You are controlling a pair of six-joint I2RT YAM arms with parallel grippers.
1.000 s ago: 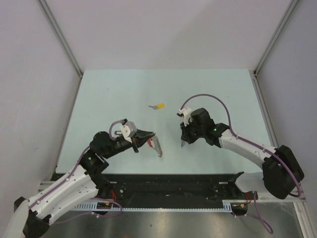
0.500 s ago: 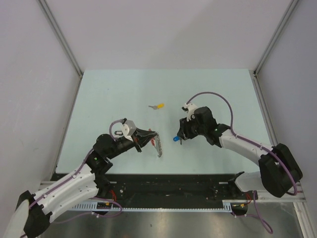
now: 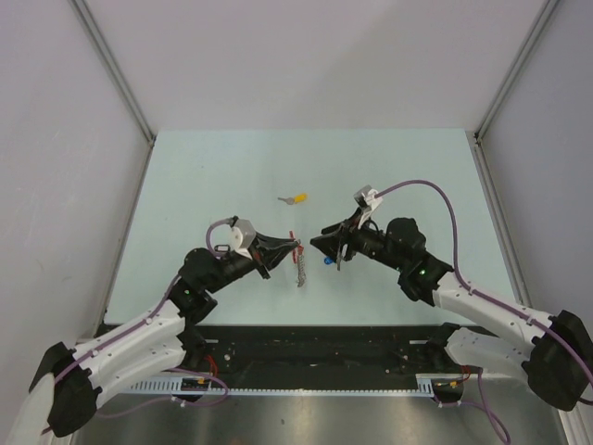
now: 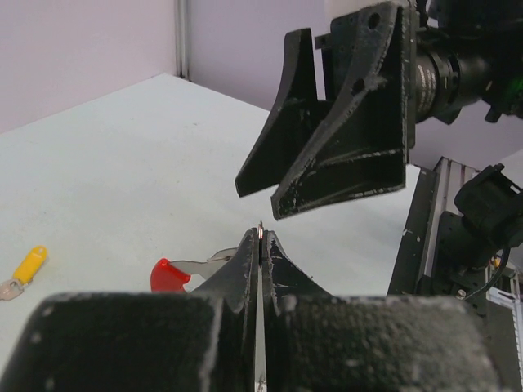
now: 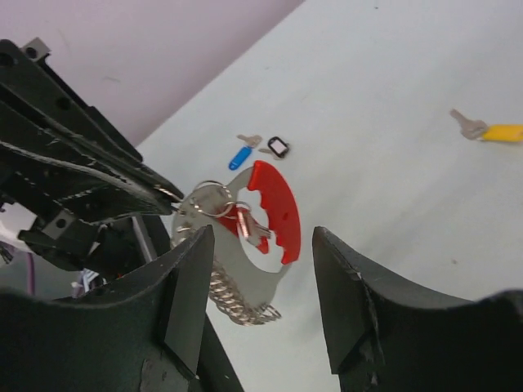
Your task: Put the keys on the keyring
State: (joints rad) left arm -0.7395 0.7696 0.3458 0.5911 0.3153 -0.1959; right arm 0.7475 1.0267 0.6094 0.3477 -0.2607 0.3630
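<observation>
Right wrist view is giving me the best look: my left gripper [image 4: 260, 237] is pinching a thin ring of the keyring [image 5: 265, 214], jaws pressed tight together on it, red tag and chain hanging alongside. My right gripper [image 5: 261, 238] is facing it from just beside, jaws spread apart and gripping nothing. A blue key [image 5: 239, 157] is lying on the table [image 3: 213, 176] next to a little black tag [image 5: 279, 147]. The yellow key [image 3: 297, 198] is lying well apart, farther back.
</observation>
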